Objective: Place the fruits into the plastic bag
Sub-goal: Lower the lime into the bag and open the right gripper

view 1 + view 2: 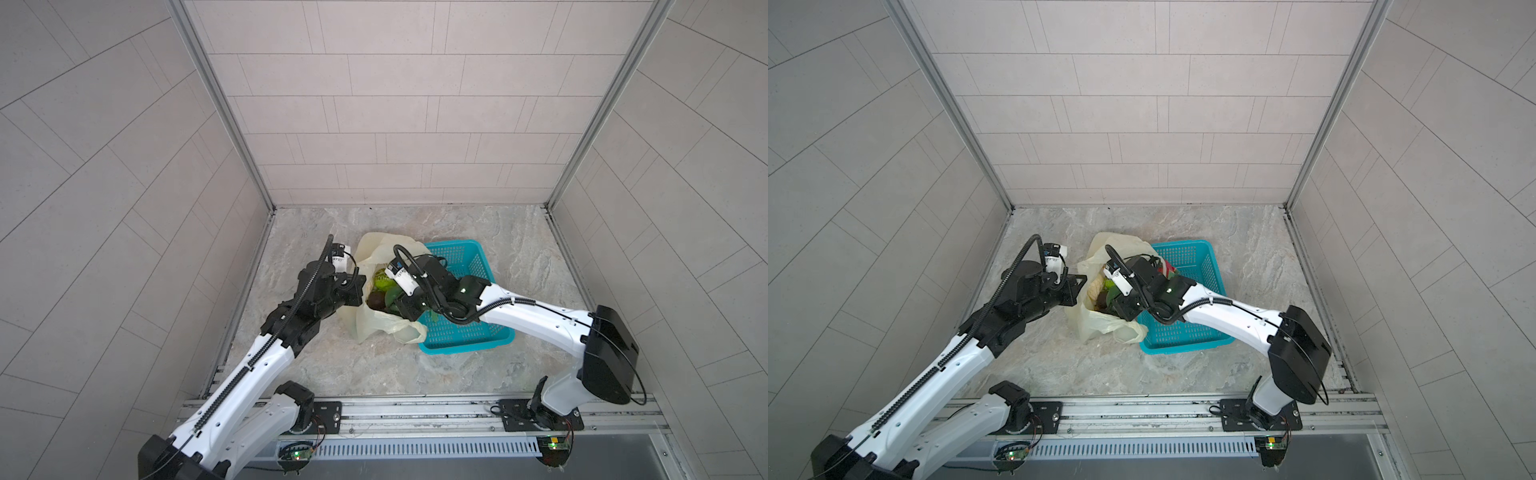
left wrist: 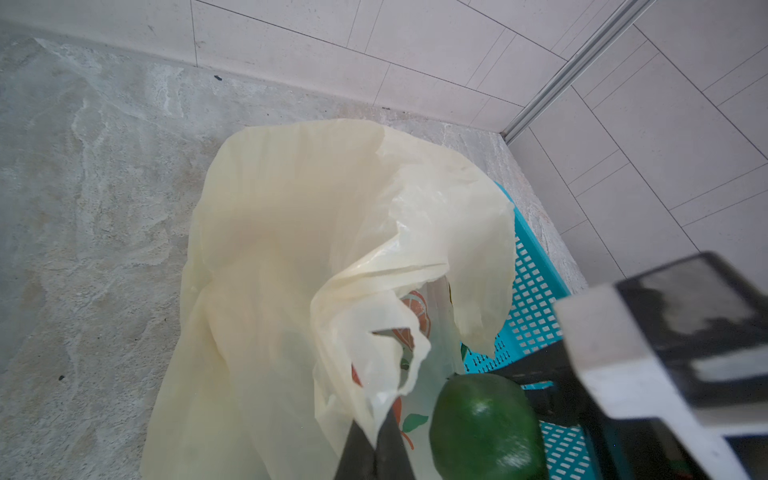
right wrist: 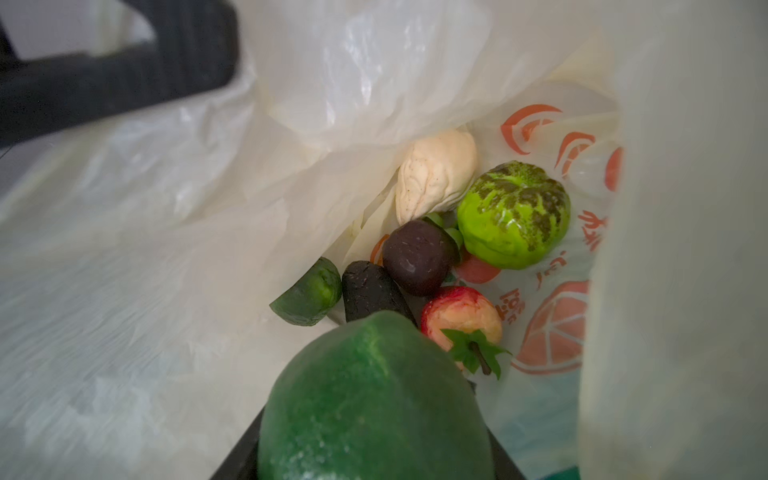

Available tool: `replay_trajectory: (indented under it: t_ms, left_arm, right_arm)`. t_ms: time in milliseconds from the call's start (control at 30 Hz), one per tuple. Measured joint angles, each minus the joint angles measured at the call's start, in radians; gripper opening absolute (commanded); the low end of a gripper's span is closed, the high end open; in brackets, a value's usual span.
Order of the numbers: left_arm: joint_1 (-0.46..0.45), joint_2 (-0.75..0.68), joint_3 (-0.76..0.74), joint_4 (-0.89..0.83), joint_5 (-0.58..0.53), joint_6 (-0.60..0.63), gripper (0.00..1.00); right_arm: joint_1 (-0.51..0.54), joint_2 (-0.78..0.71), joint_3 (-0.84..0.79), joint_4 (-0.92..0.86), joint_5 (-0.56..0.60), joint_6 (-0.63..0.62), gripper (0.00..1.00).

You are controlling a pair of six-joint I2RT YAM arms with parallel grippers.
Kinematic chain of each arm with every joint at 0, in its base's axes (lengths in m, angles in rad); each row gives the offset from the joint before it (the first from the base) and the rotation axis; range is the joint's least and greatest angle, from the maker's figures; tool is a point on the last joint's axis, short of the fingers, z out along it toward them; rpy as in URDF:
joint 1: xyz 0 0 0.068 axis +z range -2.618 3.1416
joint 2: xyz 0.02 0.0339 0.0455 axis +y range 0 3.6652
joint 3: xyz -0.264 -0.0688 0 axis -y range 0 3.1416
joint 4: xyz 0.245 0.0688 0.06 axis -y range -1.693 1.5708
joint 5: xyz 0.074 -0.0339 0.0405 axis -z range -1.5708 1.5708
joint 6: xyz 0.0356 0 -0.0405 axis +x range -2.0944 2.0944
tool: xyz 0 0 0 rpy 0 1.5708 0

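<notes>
- Plastic bag [image 1: 376, 328]: cream-yellow, crinkly, mouth up on the marble floor, touching the teal basket [image 1: 478, 332] beside it.
- Left gripper [image 2: 376, 432]: clenched on a fold of the bag's rim, thin film pinched between the two dark fingers [image 2: 353, 453] in the left wrist view; bag mouth spread away beyond the tips.
- Same left gripper [image 1: 353, 291] in a top view: at the bag's edge on the side away from the basket.
- Right gripper [image 3: 365, 465]: grasping a large dark green fruit [image 3: 374, 399], smooth and glossy, filling the space between the jaws; jaws about half spread around it.
- Right gripper [image 1: 1121, 305] in a top view: over the bag's mouth, on the basket side, wrist above the basket rim.
- Held green fruit [image 2: 486, 424] also seen in the left wrist view, just beside the pinched fold, inside the bag's opening.
- Beyond the right gripper's tips, at the bag's bottom: bright green mottled ball [image 3: 513, 214], dark purple fruit [image 3: 417, 257] touching it, black bumpy avocado [image 3: 370, 297], green avocado [image 3: 309, 293] half under the film, red apple [image 3: 461, 320] with a green leaf and stem, pale cream lumpy item [image 3: 434, 174].
- Orange fruit prints [image 3: 552, 328] on the bag's inner wall, next to the apple.
- Reddish item [image 1: 1169, 270] in the basket behind the right wrist, mostly hidden; kind not clear.
</notes>
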Motion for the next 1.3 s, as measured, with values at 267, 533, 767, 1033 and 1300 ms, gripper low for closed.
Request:
replay_trajectory:
  t_ms: [267,533,767,1033,1300]
  left_arm:
    - [0.000,-0.040,0.000,0.000,0.003,0.010,0.00]
    - [0.000,-0.046,-0.006,-0.007,-0.026,0.010,0.00]
    - [0.000,-0.044,-0.006,-0.008,-0.058,0.008,0.00]
    - [0.000,-0.043,-0.006,-0.013,-0.088,0.007,0.00]
    - [0.000,-0.031,-0.006,-0.016,-0.100,0.007,0.00]
  right_arm:
    - [0.006,0.242,0.189,-0.019,-0.056,0.000,0.67]
    - [0.016,0.281,0.232,-0.032,-0.059,0.010,0.98]
    - [0.015,0.163,0.176,-0.026,-0.031,0.001,0.97]
    - [0.008,-0.043,0.083,0.003,0.007,-0.018,0.96]
    - [-0.029,-0.206,-0.029,0.010,0.112,-0.021,0.96]
